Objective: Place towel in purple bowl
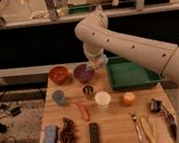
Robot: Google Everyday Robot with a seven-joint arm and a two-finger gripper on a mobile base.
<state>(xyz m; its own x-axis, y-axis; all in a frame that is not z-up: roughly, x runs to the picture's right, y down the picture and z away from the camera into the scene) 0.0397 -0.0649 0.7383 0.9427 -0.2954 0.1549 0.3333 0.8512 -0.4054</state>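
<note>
The hand [96,61] hung well above the level of the purple bowl [83,73] at the back of the worktop [119,127], pinching the pale towel [98,62]. The red-orange bowl [59,74] sat left of the purple one and the green tray [128,75] to its right. In front stood a white cup [103,100], with an orange [129,98] beside it.
</note>
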